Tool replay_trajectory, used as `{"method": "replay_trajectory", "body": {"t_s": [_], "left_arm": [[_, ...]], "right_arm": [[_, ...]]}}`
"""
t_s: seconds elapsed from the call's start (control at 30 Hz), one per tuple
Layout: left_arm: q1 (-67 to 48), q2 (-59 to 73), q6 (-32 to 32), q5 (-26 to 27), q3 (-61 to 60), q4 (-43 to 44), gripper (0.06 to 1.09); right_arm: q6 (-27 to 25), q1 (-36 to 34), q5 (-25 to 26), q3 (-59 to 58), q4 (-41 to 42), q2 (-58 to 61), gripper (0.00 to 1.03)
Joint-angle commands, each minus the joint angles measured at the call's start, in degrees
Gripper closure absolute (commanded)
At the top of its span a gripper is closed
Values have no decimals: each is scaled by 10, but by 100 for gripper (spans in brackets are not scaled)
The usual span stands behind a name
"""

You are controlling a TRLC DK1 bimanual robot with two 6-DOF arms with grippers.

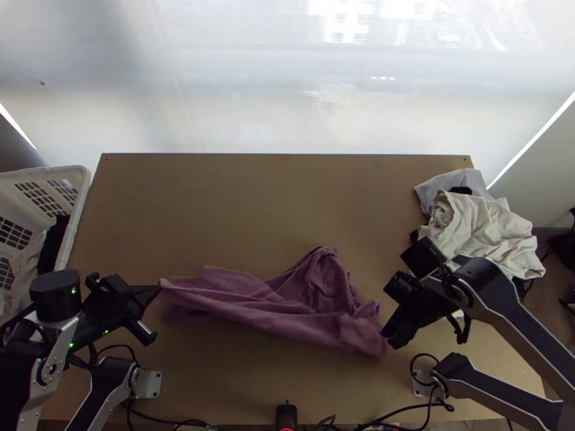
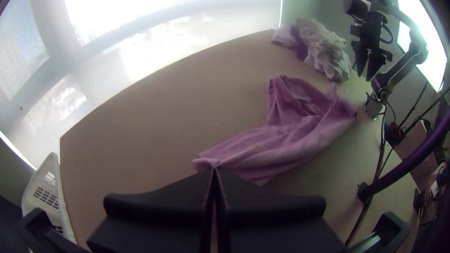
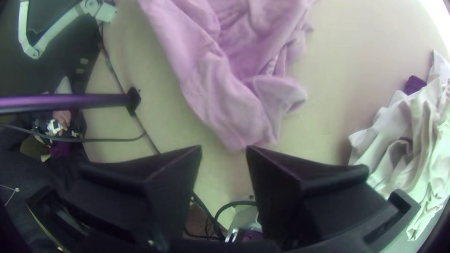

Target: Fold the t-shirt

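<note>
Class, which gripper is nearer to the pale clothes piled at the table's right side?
Right. The right gripper, open, is on the same side of the table as the clothes; the left gripper is on the other side, shut on the left end of the shirt.

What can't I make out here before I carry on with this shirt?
- Top view: inner layers of the t-shirt, hidden by its bunched upper folds.
- Left wrist view: how many layers the left end effector pinches; its fingers cover them.
- Left wrist view: the shirt's end by the right end effector, blurred.
- Top view: the basket's outer side, cut off by the left edge.
</note>
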Motion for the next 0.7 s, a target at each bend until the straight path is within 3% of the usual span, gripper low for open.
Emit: {"method": "replay_trajectory", "body": {"t_s": [0.0,0.13,0.3,0.47,0.57,0.67], "left_arm": [[-25,-44,1,-2,-58,-14,105],[-25,-40,11,-8,-59,11,105],[-25,-22,17,-13,-63,45,105],[-17,-12,16,-20,-62,68,105],[-8,-2,16,-20,-50,70,105],[-7,-1,13,-20,-49,72,105]], "right_arm": [[-16,-4,12,-72,4,10,21],[4,-11,11,-21,7,30,20],[55,6,11,32,75,93,21],[58,111,11,94,101,214,27],[51,189,36,104,116,269,16],[59,239,49,103,145,305,15]]}}
